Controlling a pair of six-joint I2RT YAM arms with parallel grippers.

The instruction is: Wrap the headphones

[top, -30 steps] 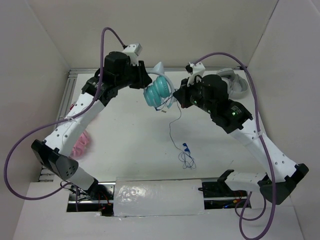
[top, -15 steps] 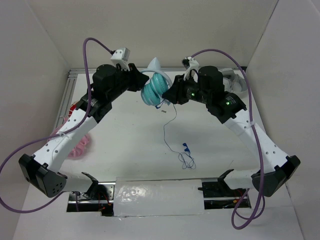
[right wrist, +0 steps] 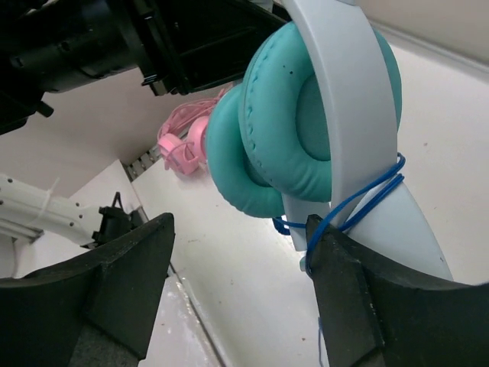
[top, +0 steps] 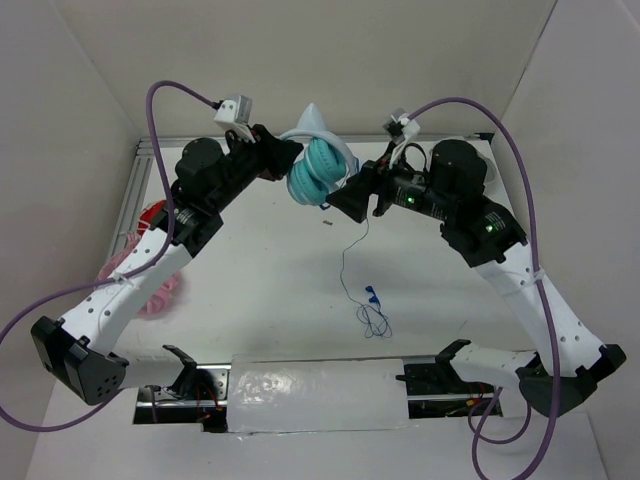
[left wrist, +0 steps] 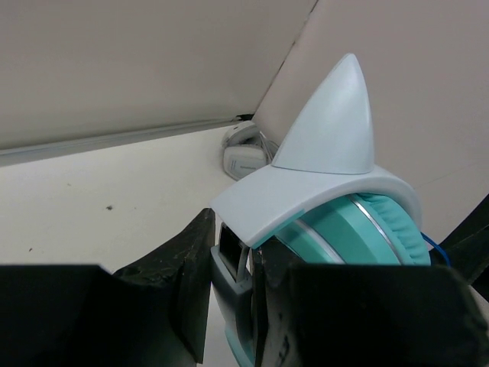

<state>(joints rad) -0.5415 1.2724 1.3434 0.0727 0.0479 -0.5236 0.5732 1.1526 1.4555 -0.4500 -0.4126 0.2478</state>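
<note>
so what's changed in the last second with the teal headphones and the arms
The teal cat-ear headphones with a white headband shifted toward the back wall, still clamped in the left gripper. The right gripper stayed beside them, jaws opening, while its arm rose a little. It let go of the blue cable. The thin blue cable still ends at the same spot on the white table; the pink headphones have not moved.

Headphones [right wrist: 306,130]: smooth white plastic, matt teal padding

Pink headphones [top: 160,292] at left edge of table [top: 260,300], grey-white headphones [left wrist: 244,157] in far corner.
</note>
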